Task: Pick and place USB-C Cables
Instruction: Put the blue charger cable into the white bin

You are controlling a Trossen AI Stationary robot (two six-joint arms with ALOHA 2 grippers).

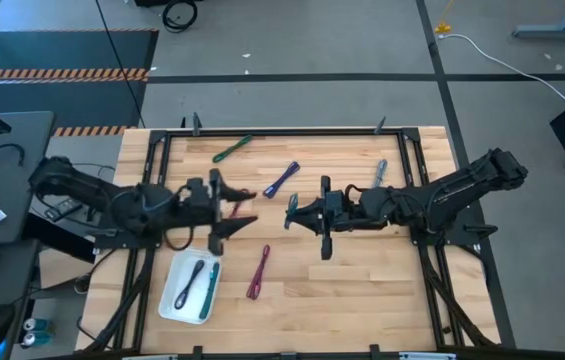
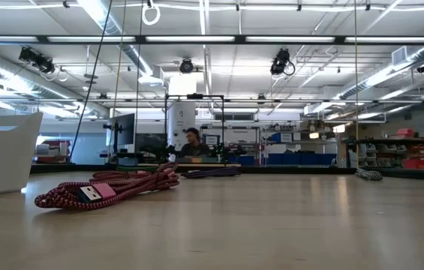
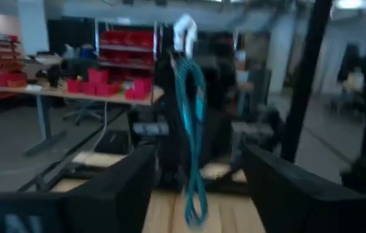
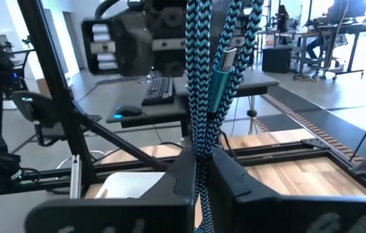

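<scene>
We see the right gripper (image 4: 199, 169) pinching the teal cable (image 4: 212, 77) mid-table, its length upright in front of the spread-fingered left gripper (image 1: 230, 208), which sits nearer the white tray (image 1: 174, 296).

teal-black braided cable (image 4: 210, 84) | red-black braided cable (image 2: 106, 188) | white tray (image 1: 190, 289)

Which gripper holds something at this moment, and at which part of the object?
The right gripper holds the teal cable, pinched near the bundle's lower end. The left gripper is open and holds nothing.
</scene>
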